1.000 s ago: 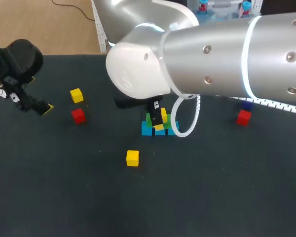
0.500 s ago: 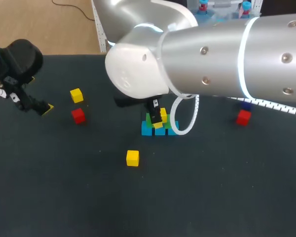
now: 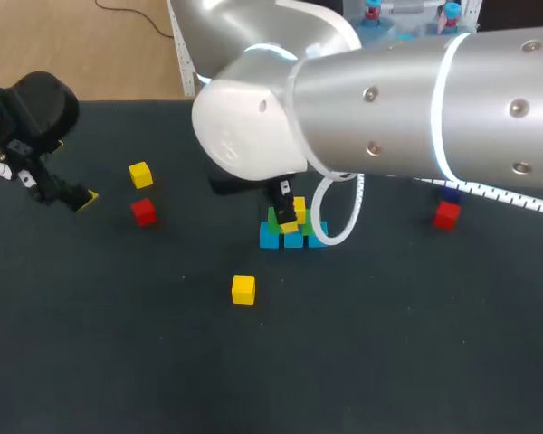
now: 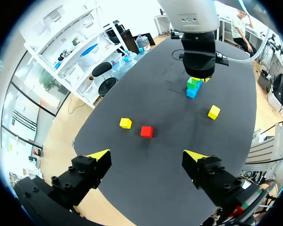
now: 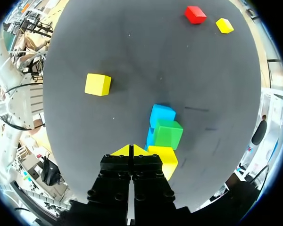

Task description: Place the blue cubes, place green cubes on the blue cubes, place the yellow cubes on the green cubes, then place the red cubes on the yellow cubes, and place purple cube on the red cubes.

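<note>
Row of blue cubes [image 3: 293, 240] runs left-right, seemingly three long.

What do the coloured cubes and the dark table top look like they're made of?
The loose yellow cube, like the others, looks like painted wood or hard plastic: crisp edges, flat even colour, little shine. The table top looks like a matte mat, perhaps fabric or rubber: dark, no reflections.

place: robotics lab | evidence: left arm [image 3: 27, 117], right arm [image 3: 389, 108] over dark table [image 3: 389, 344] with coloured cubes [image 3: 243, 289]
</note>
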Robot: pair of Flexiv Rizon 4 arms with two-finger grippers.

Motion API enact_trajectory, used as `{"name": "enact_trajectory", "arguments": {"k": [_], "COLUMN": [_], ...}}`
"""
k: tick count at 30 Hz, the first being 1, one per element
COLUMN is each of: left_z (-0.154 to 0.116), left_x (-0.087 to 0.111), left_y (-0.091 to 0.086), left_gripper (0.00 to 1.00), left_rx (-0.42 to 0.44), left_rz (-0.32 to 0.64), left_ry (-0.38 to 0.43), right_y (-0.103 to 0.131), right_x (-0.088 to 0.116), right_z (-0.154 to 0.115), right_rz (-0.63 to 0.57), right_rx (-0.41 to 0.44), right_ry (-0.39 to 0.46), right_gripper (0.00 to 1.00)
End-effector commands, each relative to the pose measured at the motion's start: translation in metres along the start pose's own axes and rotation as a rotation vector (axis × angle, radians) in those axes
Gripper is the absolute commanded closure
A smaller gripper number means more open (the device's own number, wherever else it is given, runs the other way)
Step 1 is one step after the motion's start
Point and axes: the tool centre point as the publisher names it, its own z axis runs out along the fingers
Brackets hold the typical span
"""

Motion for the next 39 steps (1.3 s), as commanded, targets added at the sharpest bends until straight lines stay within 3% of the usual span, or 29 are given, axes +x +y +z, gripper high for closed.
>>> {"name": "enact_trajectory", "arguments": {"k": [1,5,7,9,11,12,39], "left_z": [0.0,0.0,0.0,0.0,0.0,0.0,0.0], "left_x": [0.001,0.001,0.001,0.001,0.001,0.001,0.001], "left_y": [0.001,0.001,0.001,0.001,0.001,0.001,0.001], "left_gripper": [0.0,0.0,0.0,0.0,0.0,0.0,0.0], "left_rx": [0.002,0.002,0.002,0.002,0.002,0.002,0.002], "left_rz": [0.001,0.001,0.001,0.001,0.001,0.001,0.001], "left_ry": [-0.003,-0.003,-0.003,-0.003,-0.003,-0.003,-0.003], "right_y": [0.0,0.001,0.001,0.003,0.004,0.005,0.0], "right_x": [-0.001,-0.006,-0.007,-0.007,-0.005,-0.005,-0.012], "right_z": [-0.001,-0.007,-0.011,-0.018,-0.029,-0.034,-0.04], "right_rz": [-0.022,-0.044,-0.046,-0.05,-0.051,-0.058,-0.08], "right_rx": [0.004,0.021,0.03,0.062,0.085,0.09,0.109], "right_ry": [-0.018,-0.02,-0.023,-0.054,-0.085,-0.093,-0.108], "right_gripper": [1.0,0.89,0.89,0.78,0.5,0.0,0.0]}}
